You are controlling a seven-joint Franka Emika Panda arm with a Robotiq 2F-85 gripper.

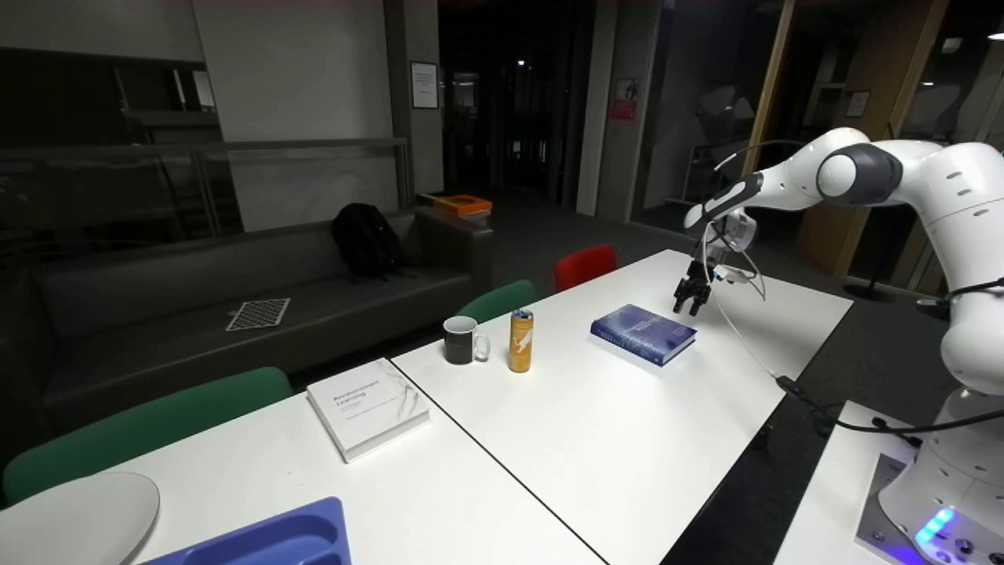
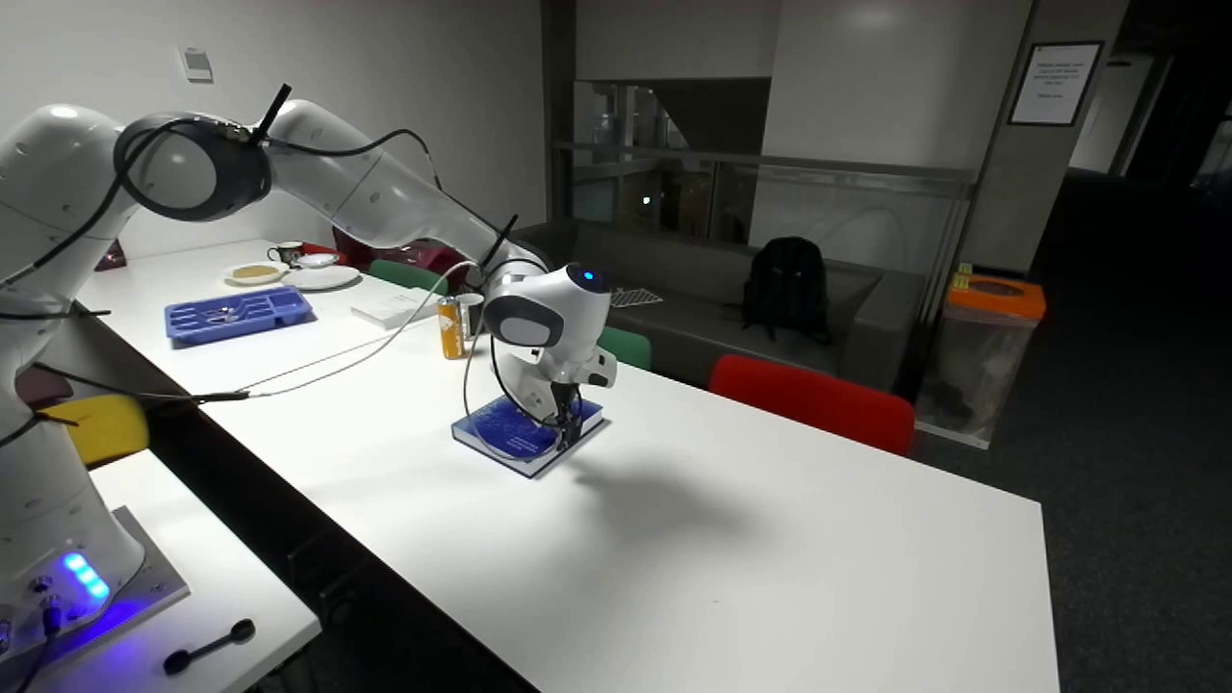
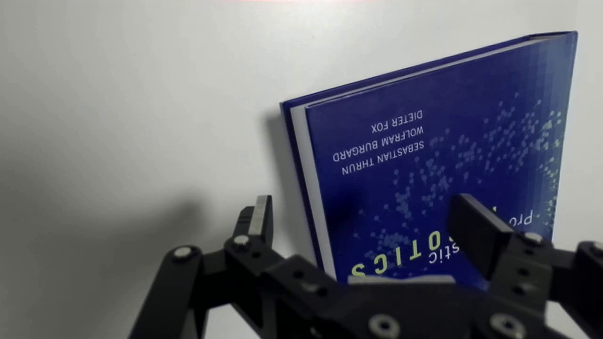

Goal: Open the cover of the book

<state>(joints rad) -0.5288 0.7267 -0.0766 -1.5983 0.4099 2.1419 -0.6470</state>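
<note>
In the wrist view the gripper, wide and empty, straddles the page edge of the book: one fingertip outside it, the other over the closed cover, where the book's bulk lies. The book sits flat on the table, long axis along that edge; prising probably starts there.

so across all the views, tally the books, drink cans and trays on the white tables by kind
Books: 2 (blue book, white book)
Drink cans: 1 (orange can)
Trays: 1 (blue tray)
Total: 4
</note>
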